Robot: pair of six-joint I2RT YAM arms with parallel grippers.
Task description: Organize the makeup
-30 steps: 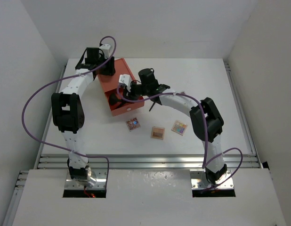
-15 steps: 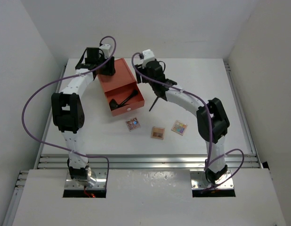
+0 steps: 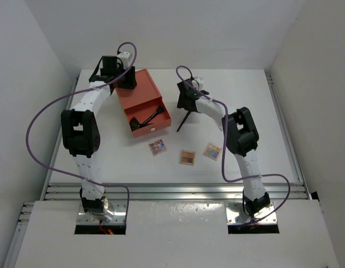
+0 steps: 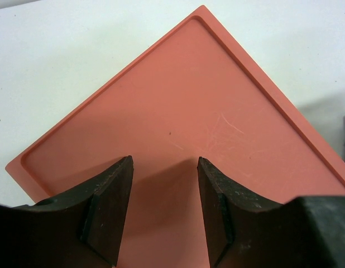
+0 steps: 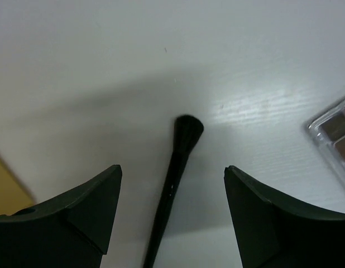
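Note:
An orange drawer box [image 3: 140, 92] stands at the back left, its drawer [image 3: 149, 120] pulled open with black brushes [image 3: 145, 118] inside. One loose black brush [image 3: 183, 120] lies on the table right of the drawer; it also shows in the right wrist view [image 5: 186, 134]. My right gripper [image 3: 185, 103] hovers open just above it, the brush between the jaws [image 5: 172, 168]. My left gripper [image 3: 121, 78] is open and empty over the box's top [image 4: 164, 162]. Three small palettes [image 3: 157, 147] [image 3: 187, 157] [image 3: 212, 151] lie in front. No longer palette is in view.
The box's flat orange lid [image 4: 206, 95] fills the left wrist view. One palette's corner [image 5: 334, 131] shows at the right edge of the right wrist view. White walls enclose the table; an aluminium rail [image 3: 172, 190] runs along its near edge.
My right gripper has left the open drawer and swung right and back, and now hangs over the loose brush. The left arm has not moved.

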